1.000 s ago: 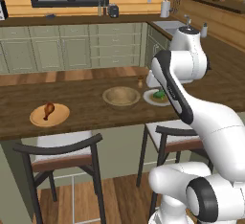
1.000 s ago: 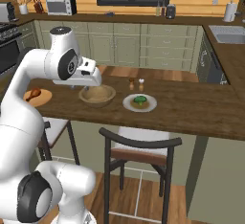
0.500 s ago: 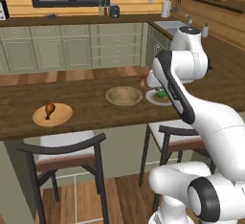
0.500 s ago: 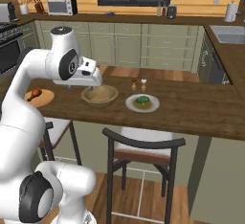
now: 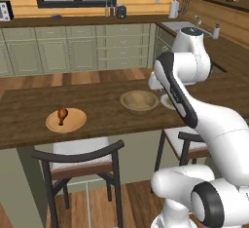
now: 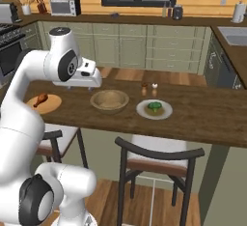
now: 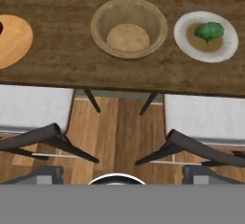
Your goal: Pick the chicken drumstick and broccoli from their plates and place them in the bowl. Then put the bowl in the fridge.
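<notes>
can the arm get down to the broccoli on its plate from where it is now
Probably yes: the broccoli lies uncovered on the pale plate, with the bowl beside it and nothing above.

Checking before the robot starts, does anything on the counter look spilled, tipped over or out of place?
Nothing stands out. The chicken drumstick lies on the wooden plate, the broccoli on the pale plate, and the bowl sits upright between them. The two shakers stand upright.

I'm driving in a home kitchen: green cabinets (image 5: pixel 73 51), a microwave (image 6: pixel 65 7), a sink (image 6: pixel 235 36), and stools (image 6: pixel 157 160) tucked under a wooden bench (image 6: pixel 207 116) set with food.
</notes>
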